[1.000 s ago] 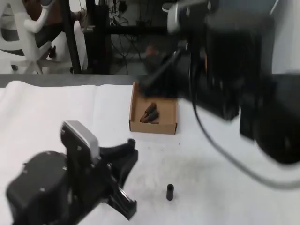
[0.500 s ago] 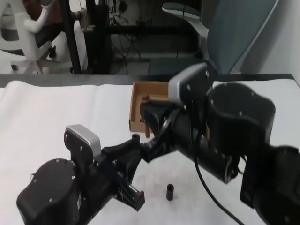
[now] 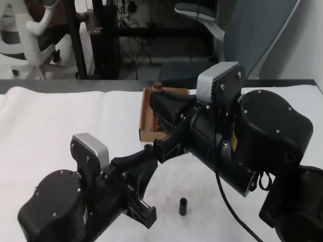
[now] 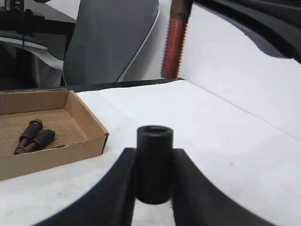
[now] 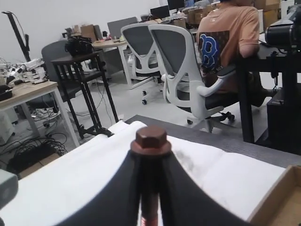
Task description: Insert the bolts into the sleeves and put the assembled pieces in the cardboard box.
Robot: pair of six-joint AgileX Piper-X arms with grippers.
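Note:
My left gripper [image 4: 154, 157] is shut on a black sleeve [image 4: 154, 162], held upright with its bore facing up; it stands low over the white cloth, left gripper [image 3: 147, 154] in front of the cardboard box [image 3: 145, 117]. My right gripper [image 5: 150, 162] is shut on a copper-coloured bolt [image 5: 150, 140], head up. The bolt's threaded shaft [image 4: 174, 40] hangs above the sleeve, apart from it. In the high view the bolt head [image 3: 158, 86] shows above the right gripper's fingers [image 3: 169, 108]. Two assembled pieces [image 4: 33, 136] lie in the cardboard box [image 4: 89, 122].
A loose black sleeve [image 3: 183, 206] stands on the white cloth [image 3: 50, 126] near the front, between the two arms. The right arm's bulk hides much of the box. Office chairs and stands are beyond the bench's far edge.
The right arm came down from higher up with the bolt, brought it down near the sleeve, then lifted it. The left gripper with the sleeve shifted slightly toward the box.

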